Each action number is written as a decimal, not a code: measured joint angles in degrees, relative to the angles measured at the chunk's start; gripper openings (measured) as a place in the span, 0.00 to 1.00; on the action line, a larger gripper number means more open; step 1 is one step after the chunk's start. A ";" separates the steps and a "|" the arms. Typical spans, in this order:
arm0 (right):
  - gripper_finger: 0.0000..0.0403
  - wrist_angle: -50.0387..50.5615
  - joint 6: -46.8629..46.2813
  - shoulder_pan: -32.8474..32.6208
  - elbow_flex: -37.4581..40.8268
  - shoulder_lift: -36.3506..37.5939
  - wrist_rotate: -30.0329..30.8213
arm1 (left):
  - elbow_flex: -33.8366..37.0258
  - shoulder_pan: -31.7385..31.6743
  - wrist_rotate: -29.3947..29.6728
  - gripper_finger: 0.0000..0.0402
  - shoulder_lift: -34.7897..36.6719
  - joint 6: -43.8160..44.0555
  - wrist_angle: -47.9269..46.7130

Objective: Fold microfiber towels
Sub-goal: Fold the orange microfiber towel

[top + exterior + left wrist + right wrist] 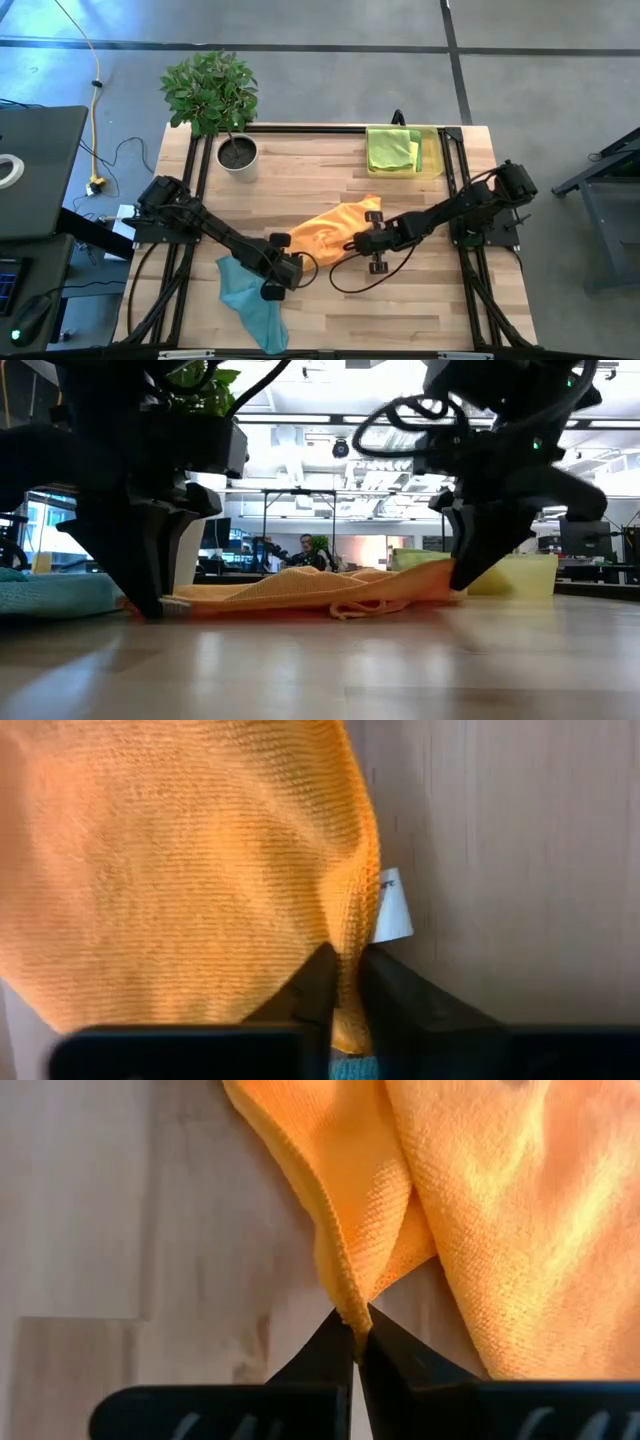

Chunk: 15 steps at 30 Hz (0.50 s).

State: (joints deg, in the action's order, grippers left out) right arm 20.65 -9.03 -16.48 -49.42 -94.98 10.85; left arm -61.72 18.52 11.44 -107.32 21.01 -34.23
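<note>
End effectors (355,1330) on fuzzy orange towel (325,232)

Orange towel (335,228) — light blue towel (252,305) — lime green towels (392,149)

A grey concrete floor (330,25) with dark seams lay around the wooden surface (320,175). A yellow cable (95,110) trailed over the floor at the far left, near a black desk (35,165). Beyond the surface, the room was a bright open office with white ceiling lights (330,405), large windows (45,525) at the left, and a person (305,550) seated far off.
</note>
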 joint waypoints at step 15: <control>0.00 32.64 0.32 -2.68 -19.14 0.00 8.37 | -15.57 0.54 18.62 0.01 3.19 1.10 -32.48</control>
State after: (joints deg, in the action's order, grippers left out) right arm 53.29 -8.71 -19.16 -68.57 -94.98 19.22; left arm -77.29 19.06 30.06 -104.13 22.12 -66.72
